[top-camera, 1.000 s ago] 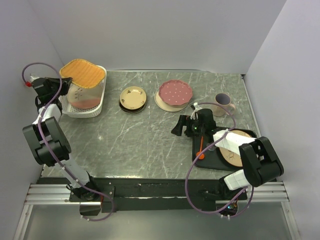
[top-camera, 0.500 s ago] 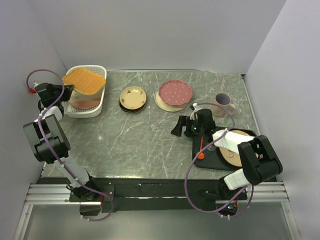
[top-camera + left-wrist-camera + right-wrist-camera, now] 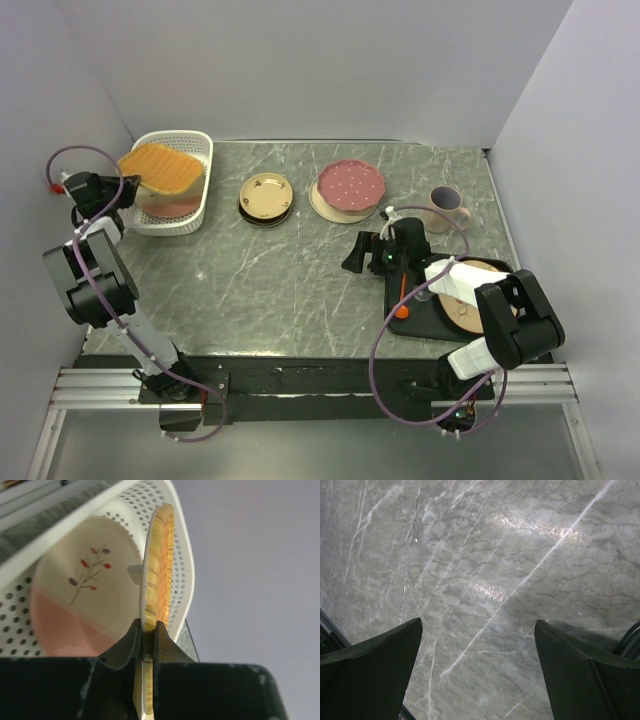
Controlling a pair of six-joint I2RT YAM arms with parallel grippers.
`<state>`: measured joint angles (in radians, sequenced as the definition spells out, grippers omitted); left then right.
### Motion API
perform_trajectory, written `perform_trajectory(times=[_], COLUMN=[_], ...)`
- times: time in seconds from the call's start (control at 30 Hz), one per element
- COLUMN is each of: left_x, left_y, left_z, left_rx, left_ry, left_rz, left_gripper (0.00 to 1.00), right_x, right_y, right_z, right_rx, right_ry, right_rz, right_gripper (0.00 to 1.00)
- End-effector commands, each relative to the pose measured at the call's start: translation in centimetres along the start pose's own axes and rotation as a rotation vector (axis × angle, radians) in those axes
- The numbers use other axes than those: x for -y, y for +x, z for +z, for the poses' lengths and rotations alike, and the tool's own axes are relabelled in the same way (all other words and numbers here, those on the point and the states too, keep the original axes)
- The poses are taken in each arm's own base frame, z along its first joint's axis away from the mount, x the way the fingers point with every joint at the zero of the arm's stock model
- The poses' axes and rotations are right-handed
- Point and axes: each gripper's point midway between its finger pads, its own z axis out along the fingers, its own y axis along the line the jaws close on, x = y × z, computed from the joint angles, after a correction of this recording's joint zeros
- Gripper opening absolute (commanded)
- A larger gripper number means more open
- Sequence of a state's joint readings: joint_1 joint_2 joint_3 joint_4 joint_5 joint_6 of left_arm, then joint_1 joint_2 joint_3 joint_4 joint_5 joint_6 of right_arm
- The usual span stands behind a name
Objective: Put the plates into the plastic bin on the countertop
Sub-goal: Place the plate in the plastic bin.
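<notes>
Plates, near to far. Closest, on flat black tray at near right: round cream plate, partly hidden under right arm, so pattern unclear; thin orange utensil alongside on same tray. Not in bin yet.

Just beyond: right gripper, jaws spread wide w/ nothing btwn, hovering over bare grey-green marble-look countertop, aimed left.

Mid-row, further back: small tan dark-rimmed plate stacked on dark brown plate; to its right, pink polka-dot plate stacked on larger cream-coloured plate; pale mug at right end, not part of job. All four out on countertop, outside bin.

Far-left corner: white perforated plastic bin. Lying in its bottom: pink-and-cream round plate w/ sprig motif, so that one done. Above it: orange-brown squarish plate, tilted, pinched at its rim by left gripper, jaws clamped tight on it. Hangs over bin opening, not let go; contact w/ sprig plate or bin wall impossible to tell.

Tally, as judged: one in, one mid-placement, approx five to go (two stacks of two + tray plate). Next prob: lower orange-brown one flat, release, then start on mid-row stacks.
</notes>
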<state>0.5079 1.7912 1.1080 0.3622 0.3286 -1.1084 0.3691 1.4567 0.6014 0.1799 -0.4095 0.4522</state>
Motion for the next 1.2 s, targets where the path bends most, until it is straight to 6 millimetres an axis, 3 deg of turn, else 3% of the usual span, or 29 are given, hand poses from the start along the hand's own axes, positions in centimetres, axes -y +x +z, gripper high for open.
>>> perform_trajectory(times=[0.0,0.63,0.93,1.1,1.17], left_x=[1.3,-1.9,-3.2,-3.7,-3.8], left_y=[-2.0,-0.7,-0.8,-0.7,-0.7], left_z=[0.0,0.9,0.7,0.7,0.6], left_rx=[0.069,0.039,0.054,0.051,0.054], left_ry=[0.070,0.020,-0.044,-0.061,-0.068], left_rz=[0.019,0.011,0.025,0.024,0.027], left_gripper=[0.01,0.01,0.33,0.40,0.48], right_x=[-1.4,-1.2,-1.2,-1.2,-1.3], right_y=[-1.8,-1.7,-1.9,-1.7,-1.8], right_z=[0.1,0.1,-0.1,-0.1,-0.1], right_rx=[0.047,0.046,0.057,0.051,0.054], right_ry=[-0.042,-0.032,-0.029,-0.032,-0.031], right_rz=[-0.026,-0.030,-0.033,-0.030,-0.032], right_gripper=[1.00,1.00,1.00,1.00,1.00])
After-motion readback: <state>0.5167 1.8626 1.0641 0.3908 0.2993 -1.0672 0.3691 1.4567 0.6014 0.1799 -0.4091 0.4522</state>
